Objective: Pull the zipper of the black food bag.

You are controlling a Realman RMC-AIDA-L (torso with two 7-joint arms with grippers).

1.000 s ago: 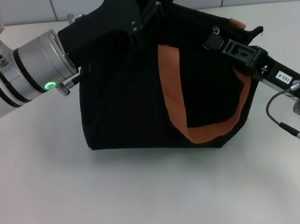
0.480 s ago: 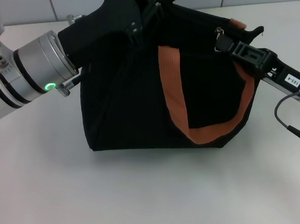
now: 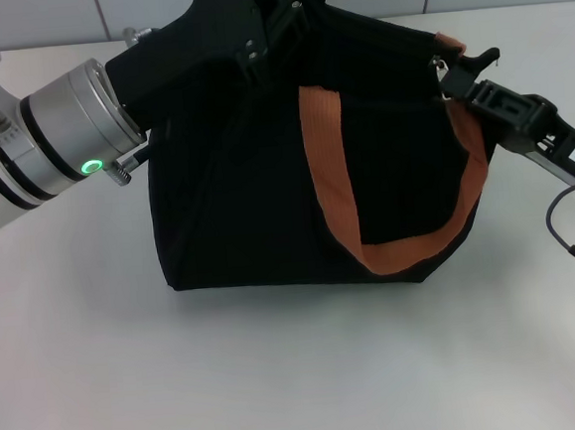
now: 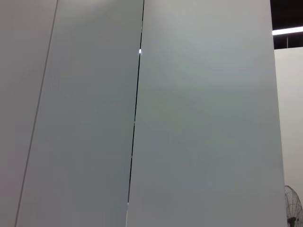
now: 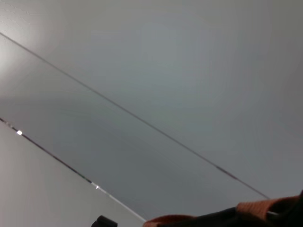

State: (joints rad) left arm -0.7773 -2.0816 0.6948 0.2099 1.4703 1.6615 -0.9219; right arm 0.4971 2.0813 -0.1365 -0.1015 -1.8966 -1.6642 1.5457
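Two grippers were on the boxy black fabric food bag (image 3: pixel 266 197) on the white table (image 3: pixel 280 375): right gripper (image 3: pixel 452 70) pinched shut on the small silver zipper (image 3: pixel 442 62) at its upper right corner; left gripper (image 3: pixel 281 1) at the top, grip unclear.

The boxy black fabric food bag (image 3: pixel 255 178) stands upright on the white table, an orange-brown webbing strap handle (image 3: pixel 337 181) hanging in a loop down its front. The small silver metal zipper slider (image 3: pixel 440 64) sits at the bag's upper right corner.
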